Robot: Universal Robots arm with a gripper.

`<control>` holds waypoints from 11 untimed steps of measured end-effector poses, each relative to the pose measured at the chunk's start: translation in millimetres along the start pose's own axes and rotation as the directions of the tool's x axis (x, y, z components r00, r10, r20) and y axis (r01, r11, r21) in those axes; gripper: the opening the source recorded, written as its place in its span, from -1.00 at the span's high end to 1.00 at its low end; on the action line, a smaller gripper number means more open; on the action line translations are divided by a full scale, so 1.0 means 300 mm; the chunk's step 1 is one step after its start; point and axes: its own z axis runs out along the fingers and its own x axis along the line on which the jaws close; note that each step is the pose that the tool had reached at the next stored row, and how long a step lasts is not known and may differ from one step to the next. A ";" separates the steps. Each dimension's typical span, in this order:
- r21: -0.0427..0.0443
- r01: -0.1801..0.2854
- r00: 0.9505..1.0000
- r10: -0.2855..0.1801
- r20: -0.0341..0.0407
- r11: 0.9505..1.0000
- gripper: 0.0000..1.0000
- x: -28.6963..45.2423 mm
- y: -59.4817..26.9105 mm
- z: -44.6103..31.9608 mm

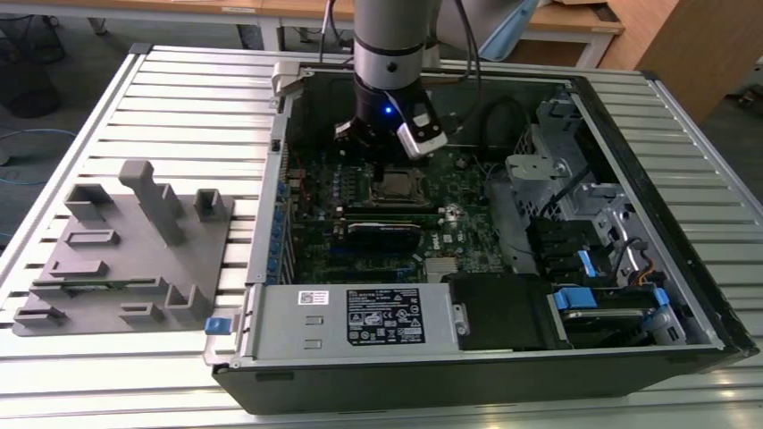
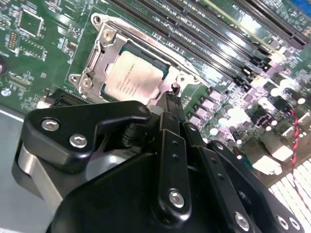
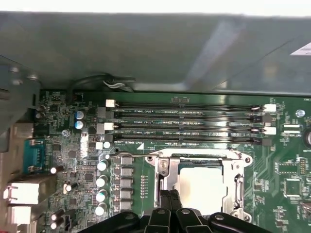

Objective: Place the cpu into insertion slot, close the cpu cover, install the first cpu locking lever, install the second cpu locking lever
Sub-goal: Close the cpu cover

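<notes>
chip: the cpu (image 2: 132, 80) lies flat in the socket (image 3: 201, 165). Its pale top shows through the window and it looks square to the frame.
cover: the metal cover (image 2: 99, 56) is down over the chip's edges and, as far as I can see, sits flat to the board (image 2: 43, 53).
lever: a thin rod end (image 2: 175, 86) sits at one socket corner, right by the fingertips. It's probably a locking lever; can't tell from here whether it's hooked under its tab.
gripper: the gripper (image 2: 171, 99) is low over that same corner, fingers pinched together with nothing visible between them. The tip is just beside the rod end; contact or not, I can't say.
risk 1: the tip slips off the lever under load. The spring would kick it up, the cover could lift and the chip could shift on its contacts.
risk 2: the tip comes down on the chip or cover instead of the lever. That could scratch the top or put too much force on the socket.
risk 3: a sideways sweep clips the memory slots (image 3: 189, 121) or the row of capacitors (image 3: 102, 179). Both are near the socket, so there's little margin.
risk 4: the arm (image 1: 388, 36) reaches deep inside the computer case (image 1: 417, 384), so a wide swing could hit the wall.
</notes>
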 end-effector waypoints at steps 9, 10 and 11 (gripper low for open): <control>0.000 0.000 1.000 0.000 0.002 1.000 0.79 -0.001 0.000 0.000; 0.000 0.000 1.000 0.000 0.002 1.000 0.79 -0.003 0.000 0.001; 0.000 0.000 1.000 0.000 0.002 1.000 0.79 -0.007 0.000 0.001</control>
